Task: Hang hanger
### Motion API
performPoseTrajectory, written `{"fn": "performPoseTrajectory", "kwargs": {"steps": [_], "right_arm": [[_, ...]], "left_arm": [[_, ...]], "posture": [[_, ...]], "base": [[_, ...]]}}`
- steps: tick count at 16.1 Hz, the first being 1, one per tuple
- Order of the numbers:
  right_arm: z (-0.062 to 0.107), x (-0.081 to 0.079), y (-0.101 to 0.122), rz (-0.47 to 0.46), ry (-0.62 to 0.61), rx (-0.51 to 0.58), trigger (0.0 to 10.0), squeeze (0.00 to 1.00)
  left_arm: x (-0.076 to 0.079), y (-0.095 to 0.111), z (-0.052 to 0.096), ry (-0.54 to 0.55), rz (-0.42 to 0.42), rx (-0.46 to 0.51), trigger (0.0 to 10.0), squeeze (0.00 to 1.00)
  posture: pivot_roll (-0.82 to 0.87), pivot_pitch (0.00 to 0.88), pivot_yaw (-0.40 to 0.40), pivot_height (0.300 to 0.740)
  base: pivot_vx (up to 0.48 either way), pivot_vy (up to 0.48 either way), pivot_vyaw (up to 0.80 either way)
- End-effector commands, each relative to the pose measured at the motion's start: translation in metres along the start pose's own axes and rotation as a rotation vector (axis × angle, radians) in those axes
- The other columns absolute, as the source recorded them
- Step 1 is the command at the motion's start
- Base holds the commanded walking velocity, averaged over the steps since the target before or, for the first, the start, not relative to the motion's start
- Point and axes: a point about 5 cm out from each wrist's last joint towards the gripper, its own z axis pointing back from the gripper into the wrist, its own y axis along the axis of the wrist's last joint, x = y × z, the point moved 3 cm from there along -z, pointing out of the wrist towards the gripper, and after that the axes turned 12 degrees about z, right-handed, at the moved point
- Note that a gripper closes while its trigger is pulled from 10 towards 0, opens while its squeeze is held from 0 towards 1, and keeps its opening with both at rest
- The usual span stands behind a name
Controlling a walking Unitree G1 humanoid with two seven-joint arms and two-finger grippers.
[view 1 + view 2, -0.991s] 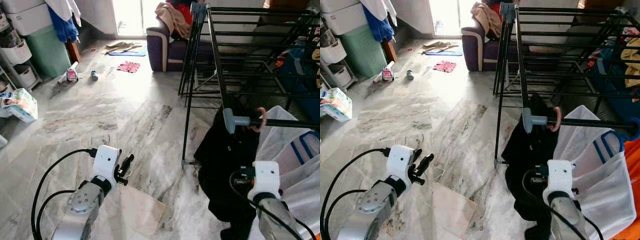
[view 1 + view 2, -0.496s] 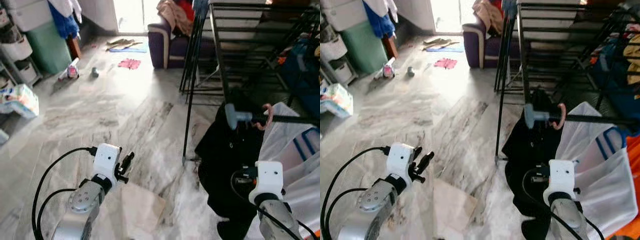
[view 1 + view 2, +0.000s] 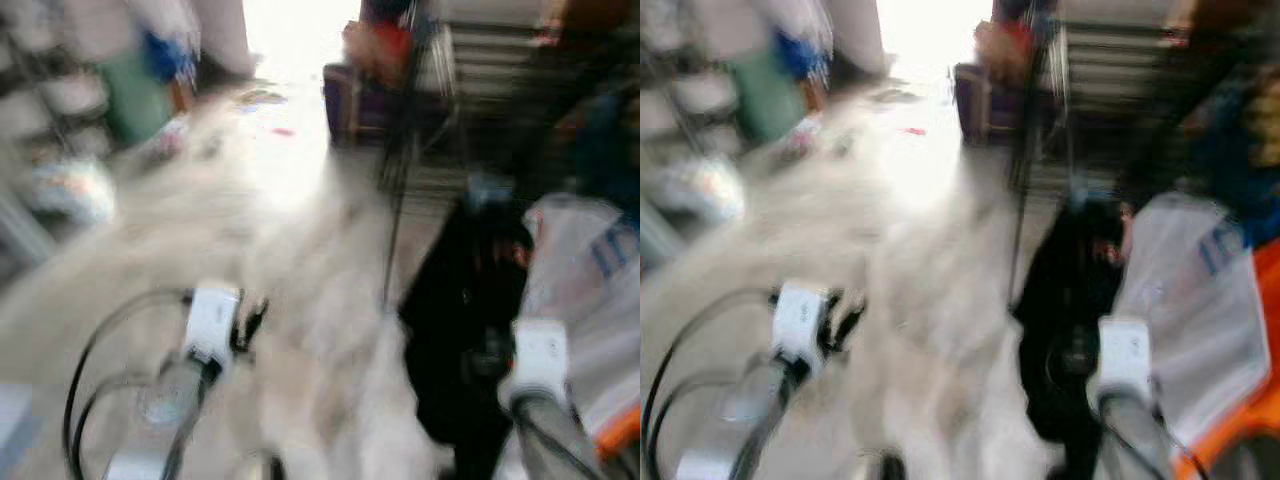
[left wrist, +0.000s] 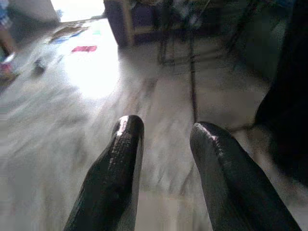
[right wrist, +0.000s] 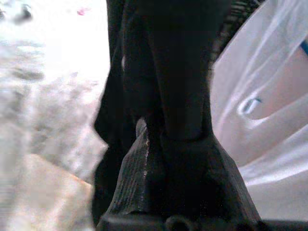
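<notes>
The head views are smeared by motion. A black garment [image 3: 455,320] is held up by my right gripper, off the dark drying rack [image 3: 400,150], and a faint pink hanger hook [image 3: 1125,213] shows at its top. My right gripper [image 5: 154,132] is low in front of this garment. Its fingers are apart, with the black garment between them. My left gripper [image 4: 166,126] stands open over the marble floor [image 4: 96,96] on the left, holding nothing, well apart from the rack.
A white garment on a blue hanger with orange beneath it sits right of the black garment. A purple sofa [image 3: 350,95] stands behind the rack. Shelves, a green bin [image 3: 135,95] and small items lie at the far left. Open floor lies in the middle.
The whole picture has swung and blurred, so the camera is moving. Both arms keep about the same places in view, and the garment moves along with my right gripper, which holds it.
</notes>
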Motion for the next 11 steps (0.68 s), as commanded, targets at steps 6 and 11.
{"fn": "performPoseTrajectory", "kwargs": {"steps": [6,11], "right_arm": [[0.0002,0.0047,0.014,0.0,-0.033,0.055,10.0,0.0],[-0.0002,0.0025,0.0134,-0.002,-0.032,0.051,10.0,0.0]], "left_arm": [[0.0014,0.0131,-0.0044,-0.003,-0.032,0.036,10.0,0.0],[0.0036,0.0217,-0.0046,-0.007,-0.001,0.086,10.0,0.0]], "posture": [[-0.04,0.023,0.016,0.74],[-0.04,0.021,0.014,0.74]], "base": [[-0.365,0.0,0.0],[-0.119,0.0,0.0]]}}
